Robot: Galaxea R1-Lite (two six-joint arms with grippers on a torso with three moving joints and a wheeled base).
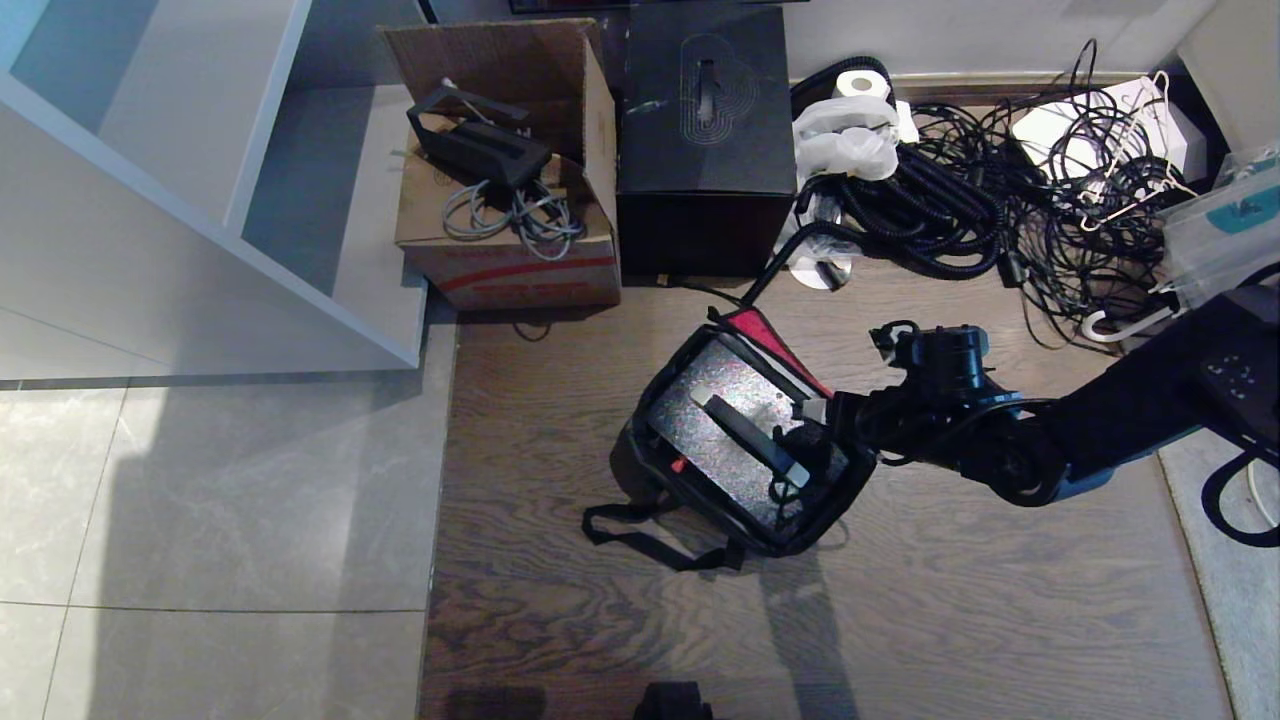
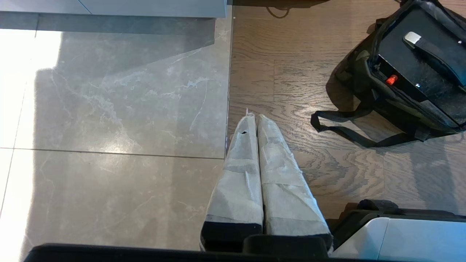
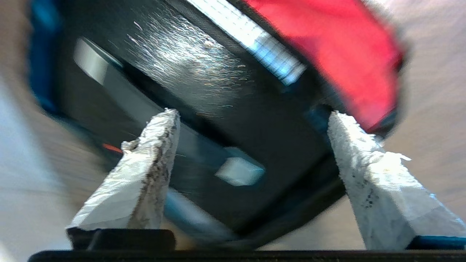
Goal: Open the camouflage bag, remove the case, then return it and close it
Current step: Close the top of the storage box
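With the right gripper (image 1: pixel 815 425) spread wide at frame centre over the case (image 1: pixel 735 440) in the camouflage bag (image 1: pixel 690 510), it could snag the red lining (image 1: pixel 775 335) instead of the handle (image 1: pixel 750 438); the left gripper (image 2: pixel 255 122) rests clenched.

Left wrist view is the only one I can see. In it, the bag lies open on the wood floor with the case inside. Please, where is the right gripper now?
Observer: The right gripper is at the far end of the camouflage bag, just above the case.
Operator: Does it hold the case?
Observer: No. In the right wrist view its fingers stand wide apart with nothing between them.
Operator: Where is the lid of the bag?
Observer: It is folded back behind the bag, and its red lining shows.
Operator: What stands behind the bag?
Observer: A plain black box, next to a cardboard box with cables in it.
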